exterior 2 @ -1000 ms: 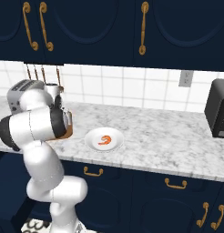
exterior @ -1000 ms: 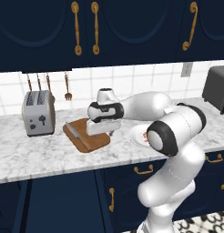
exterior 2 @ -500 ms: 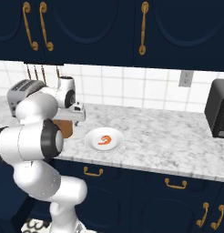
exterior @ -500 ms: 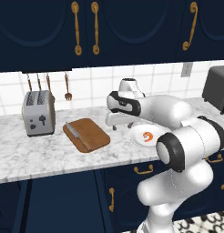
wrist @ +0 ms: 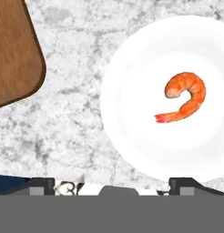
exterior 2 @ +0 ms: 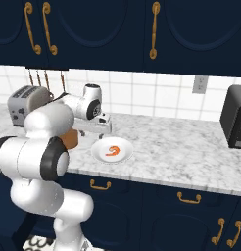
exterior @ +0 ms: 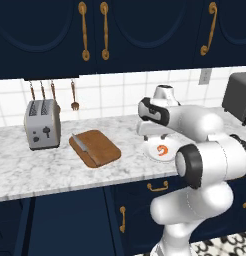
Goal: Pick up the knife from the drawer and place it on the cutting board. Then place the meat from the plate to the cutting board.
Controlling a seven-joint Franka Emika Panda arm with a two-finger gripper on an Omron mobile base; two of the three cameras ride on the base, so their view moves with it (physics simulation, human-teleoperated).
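Curled orange meat (wrist: 184, 98) on smooth round plate (wrist: 132, 109).

White rounded arm (exterior: 205, 150) segs, dark joint rings, glossy plastic look

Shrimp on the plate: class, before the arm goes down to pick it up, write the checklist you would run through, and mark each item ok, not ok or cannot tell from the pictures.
1. Knife already lies on the cutting board: ok.
2. Shrimp sits on the white plate, nothing covering it: ok.
3. Tool open, nothing between its fingers: ok.
4. Tool centred over the shrimp: not ok; in the hand view the shrimp lies right of centre.
5. Bare board surface beside the knife for the shrimp: ok.
6. Drawer closed again: cannot tell.
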